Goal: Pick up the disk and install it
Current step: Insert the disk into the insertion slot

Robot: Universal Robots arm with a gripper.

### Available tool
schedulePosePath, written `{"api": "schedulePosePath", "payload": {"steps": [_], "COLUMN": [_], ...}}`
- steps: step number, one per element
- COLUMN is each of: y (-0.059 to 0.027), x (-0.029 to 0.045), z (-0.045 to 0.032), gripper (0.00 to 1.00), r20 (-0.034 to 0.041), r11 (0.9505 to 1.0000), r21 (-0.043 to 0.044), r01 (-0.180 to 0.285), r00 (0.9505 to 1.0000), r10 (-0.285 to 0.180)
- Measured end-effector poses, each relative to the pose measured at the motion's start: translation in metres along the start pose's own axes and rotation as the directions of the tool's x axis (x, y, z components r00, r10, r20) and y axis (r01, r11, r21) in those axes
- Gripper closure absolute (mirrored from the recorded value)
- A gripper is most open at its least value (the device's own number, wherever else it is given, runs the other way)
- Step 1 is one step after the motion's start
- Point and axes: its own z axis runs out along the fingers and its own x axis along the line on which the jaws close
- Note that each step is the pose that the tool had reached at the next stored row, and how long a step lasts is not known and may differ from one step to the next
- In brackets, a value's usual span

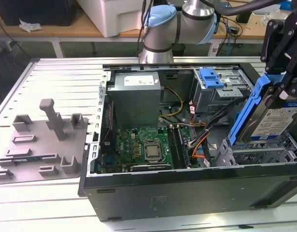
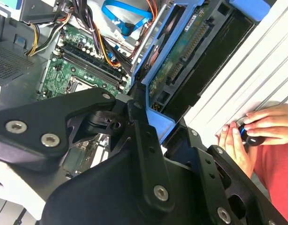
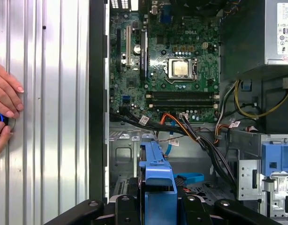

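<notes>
Claw point(image 1: 280, 83), in the exterior view, is clamped shut on the top end of the disk point(image 1: 274, 121). The disk hangs tilted over the grey bay point(image 1: 245, 157) at the exterior view's right end of the open computer case point(image 1: 187, 193), well apart from the blue latch point(image 1: 211, 77) farther back.

In the second wrist view the disk point(image 2: 181, 51) shows its green circuit side, and a person's hand point(image 2: 256, 131) rests on the desk point(image 2: 256, 61).

In the first wrist view the disk point(image 3: 158, 183) shows edge-on, with the cable bundle point(image 3: 200, 140) between it and the motherboard point(image 3: 167, 56).

Done well, I judge, this step keeps the disk square to the bay and clear of those cables.
</notes>
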Motion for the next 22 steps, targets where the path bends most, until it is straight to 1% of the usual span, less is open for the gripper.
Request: {"api": "schedulePosePath", "payload": {"steps": [13,22], "y": [-0.0001,-0.0002], "x": [0.0001,0.0002], "z": [0.0049,0.0115], "gripper": [0.63,0.63], "r20": [0.0,0.0], "r11": [1.0,1.0], "r21": [-0.0008,-0.0008], "r01": [-0.002,-0.002], "r00": [1.0,1.0], "r10": [0.002,0.002]}}
